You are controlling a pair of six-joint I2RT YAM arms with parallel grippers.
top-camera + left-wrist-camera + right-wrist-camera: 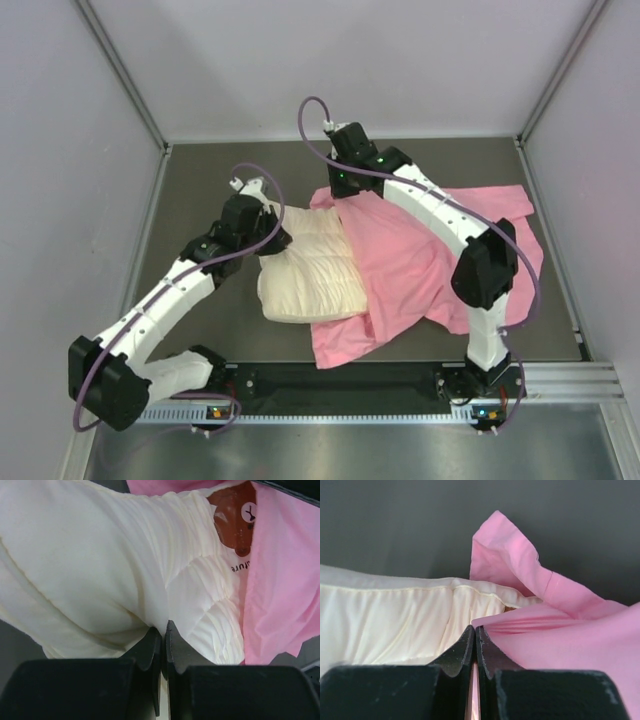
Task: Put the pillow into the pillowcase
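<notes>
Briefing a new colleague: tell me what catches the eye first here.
A pink pillowcase sprawls over the table's middle and right, its edge lapping a cream quilted pillow lying left of it. The left gripper pinches the pillow; the right gripper pinches the pillowcase's far edge.

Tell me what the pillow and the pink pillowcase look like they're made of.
The pillow: matte cream fabric, probably over soft filling; its quilted stitch lines puff and crease. The pillowcase: thin pink cloth, smooth with a faint sheen, possibly satin; it drapes in soft folds.
</notes>
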